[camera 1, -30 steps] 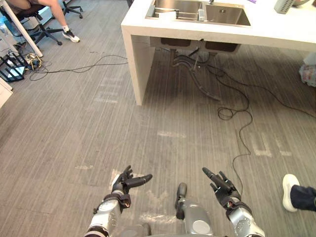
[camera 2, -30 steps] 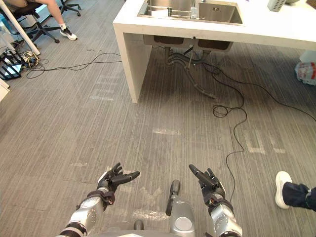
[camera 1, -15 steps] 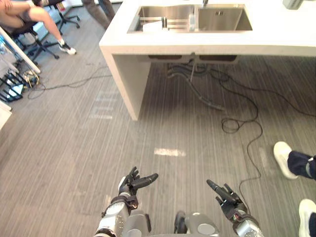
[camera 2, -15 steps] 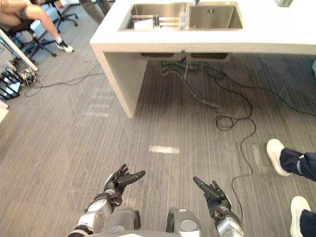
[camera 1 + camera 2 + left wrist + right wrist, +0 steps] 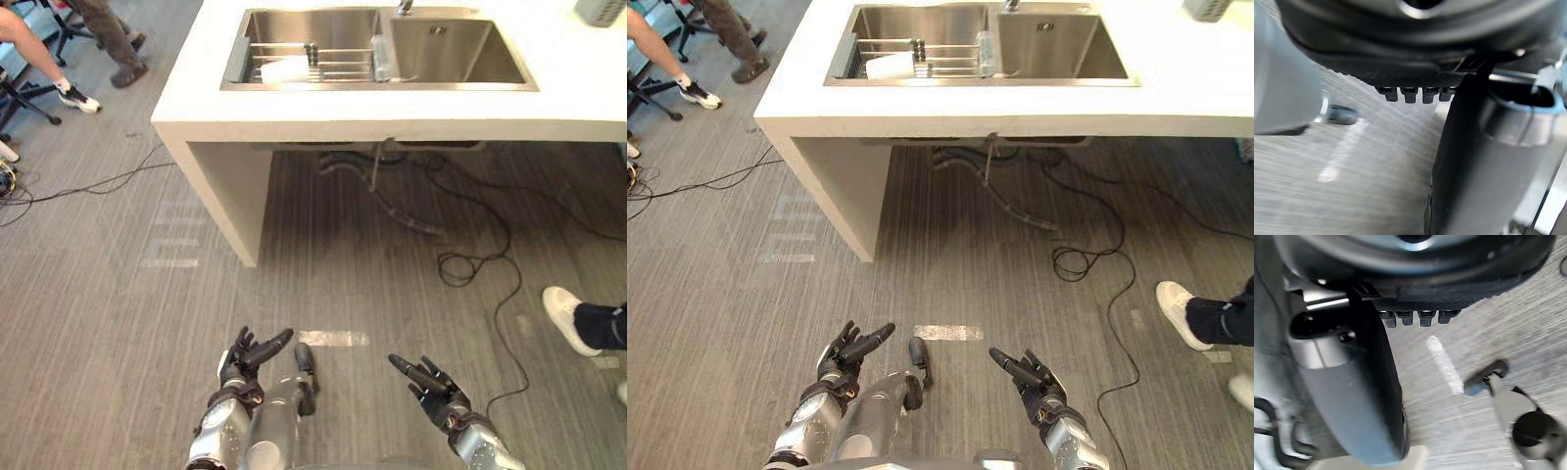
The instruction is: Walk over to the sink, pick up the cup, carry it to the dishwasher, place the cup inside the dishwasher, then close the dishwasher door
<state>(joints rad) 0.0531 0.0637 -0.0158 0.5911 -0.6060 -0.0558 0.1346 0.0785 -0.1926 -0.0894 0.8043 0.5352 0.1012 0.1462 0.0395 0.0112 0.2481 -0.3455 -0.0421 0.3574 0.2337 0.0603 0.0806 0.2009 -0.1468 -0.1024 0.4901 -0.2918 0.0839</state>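
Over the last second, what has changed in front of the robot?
The camera has moved: the robot has stepped closer to the counter and sink. Nothing was taken hold of. The cup lies as before on the rack in the sink, and the left hand and right hand stay open and empty, held low.

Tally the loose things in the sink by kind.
white cylindrical cup, lying on its side on the rack: 1
metal wire rack across the left basin: 1
Total: 2
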